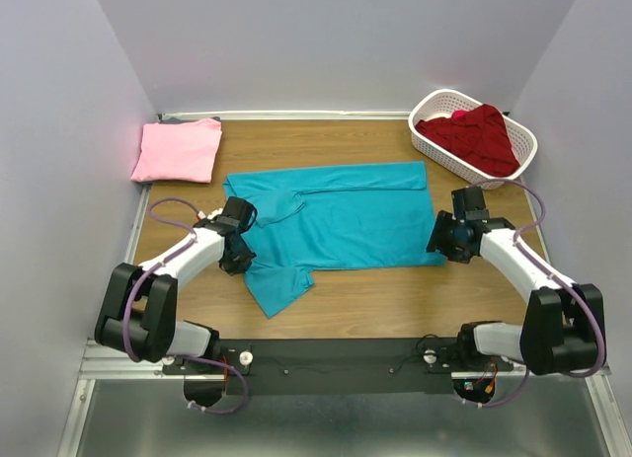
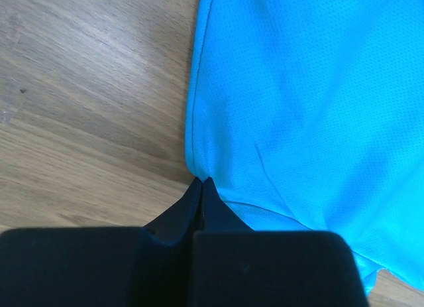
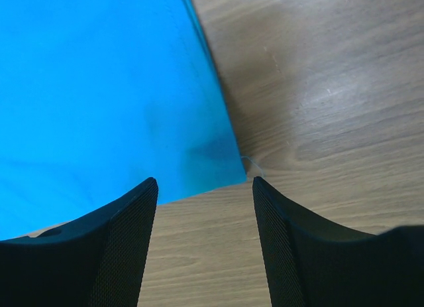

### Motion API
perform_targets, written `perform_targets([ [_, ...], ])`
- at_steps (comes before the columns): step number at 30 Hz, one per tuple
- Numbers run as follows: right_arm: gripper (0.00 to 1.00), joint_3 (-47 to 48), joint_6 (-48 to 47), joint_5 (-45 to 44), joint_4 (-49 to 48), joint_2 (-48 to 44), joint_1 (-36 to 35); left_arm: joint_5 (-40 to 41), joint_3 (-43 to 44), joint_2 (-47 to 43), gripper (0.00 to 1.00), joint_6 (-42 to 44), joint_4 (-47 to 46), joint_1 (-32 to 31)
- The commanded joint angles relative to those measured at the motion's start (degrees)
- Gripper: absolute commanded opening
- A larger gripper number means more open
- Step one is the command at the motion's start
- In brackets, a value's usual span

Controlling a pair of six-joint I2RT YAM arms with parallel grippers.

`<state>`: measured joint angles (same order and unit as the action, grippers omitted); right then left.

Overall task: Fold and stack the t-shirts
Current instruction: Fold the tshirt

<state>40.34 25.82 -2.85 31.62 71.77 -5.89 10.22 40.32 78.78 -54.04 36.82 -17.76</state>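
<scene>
Left claw (image 2: 202, 182): fingers pressed together, no gap showing. Tips sit right at the left edge of the teal shirt (image 2: 311, 108), and the cloth draws to a small pucker where they meet, so a pinch of hem is in the grip. Bare worktop (image 2: 86, 88) to the left of it.

Right claw (image 3: 202, 184): fingers spread wide, nothing between them. The near right corner of the teal shirt (image 3: 99, 88) lies just ahead of the gap, closer to the right finger. Cannot tell whether the tips touch cloth or wood. Worktop (image 3: 318, 88) is bare on the right.

From above: teal shirt (image 1: 346, 220) lies mid-worktop, mostly flat, long side running left to right. The top edge is folded over in a band; one sleeve trails toward the near edge at lower left. Left claw (image 1: 238, 265) is at its left side, right claw (image 1: 441, 242) at its right.

Pink shirt (image 1: 178, 151): folded, far left corner of the worktop (image 1: 395, 299), well apart from the teal one.

Red shirt (image 1: 474, 136): bunched inside the white basket (image 1: 528, 146), far right corner.
</scene>
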Motion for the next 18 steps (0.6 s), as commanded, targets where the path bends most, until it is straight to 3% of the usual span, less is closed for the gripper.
perform_targets([
  [1, 0.67, -0.52, 2.91, -4.09, 2.05, 1.80, 0.35, -1.52, -1.73, -1.00, 0.00, 0.52, -1.57, -0.52],
  [18, 0.57, -2.02, 5.20, -5.32, 1.96, 6.89, 0.44, -1.60, -1.91, -3.64, 0.00, 1.92, -2.54, -0.52],
])
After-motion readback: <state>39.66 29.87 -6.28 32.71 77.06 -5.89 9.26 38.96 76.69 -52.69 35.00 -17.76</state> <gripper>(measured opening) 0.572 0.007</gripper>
